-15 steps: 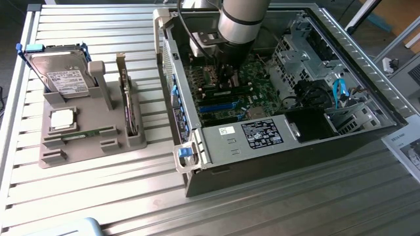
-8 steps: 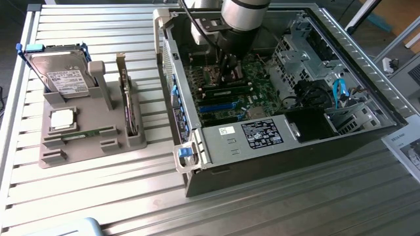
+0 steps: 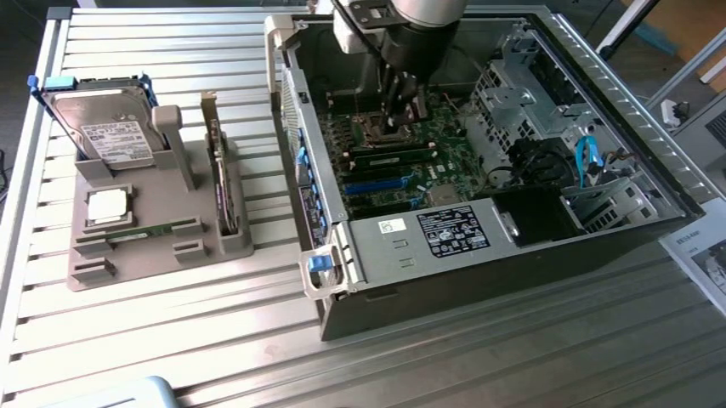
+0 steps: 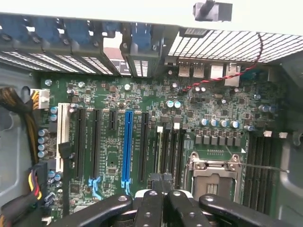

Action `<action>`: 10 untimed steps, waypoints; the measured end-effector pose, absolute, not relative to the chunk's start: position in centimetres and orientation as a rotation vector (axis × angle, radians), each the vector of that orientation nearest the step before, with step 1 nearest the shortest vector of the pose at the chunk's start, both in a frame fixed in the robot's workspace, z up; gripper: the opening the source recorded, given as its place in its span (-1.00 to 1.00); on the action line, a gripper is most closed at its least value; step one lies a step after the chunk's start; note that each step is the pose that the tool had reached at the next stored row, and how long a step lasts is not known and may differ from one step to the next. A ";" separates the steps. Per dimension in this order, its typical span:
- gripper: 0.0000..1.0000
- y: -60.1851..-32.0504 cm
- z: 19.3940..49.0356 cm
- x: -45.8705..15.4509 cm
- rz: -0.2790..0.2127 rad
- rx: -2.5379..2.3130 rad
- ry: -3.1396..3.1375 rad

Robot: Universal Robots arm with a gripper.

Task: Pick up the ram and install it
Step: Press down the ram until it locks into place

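One hand (image 4: 163, 201) closed, empty, over motherboard (image 4: 142, 137); slatted metal table (image 3: 170, 340).

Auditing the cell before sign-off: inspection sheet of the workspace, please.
Surface: slatted metal table.
Job's things: thin green ram stick lying in grey plastic fixture; open black computer case.
Clutter: silver boxy hard drive and expansion card upright in the fixture.
Grippers: black gripper shut, low over the green motherboard, beside the metal CPU socket.
Cables: blue cable; red-black twisted wire.
Surroundings: white printed sheet, exterior view's right.
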State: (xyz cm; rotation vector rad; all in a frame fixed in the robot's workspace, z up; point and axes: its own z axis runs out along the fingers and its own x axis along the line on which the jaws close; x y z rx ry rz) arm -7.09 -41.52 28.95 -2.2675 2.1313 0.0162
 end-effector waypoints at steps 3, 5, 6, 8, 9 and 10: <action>-0.80 -41.5 29.9 -7.0 0.016 -2.268 2.131; -0.80 -41.5 29.9 -6.9 0.017 -2.268 2.131; -0.80 -41.5 29.9 -6.8 0.018 -2.268 2.132; -0.80 -41.5 29.9 -6.5 0.019 -2.269 2.133; -0.80 -41.5 29.9 -6.4 0.020 -2.269 2.133; -0.80 -41.5 30.0 -6.2 0.020 -2.270 2.133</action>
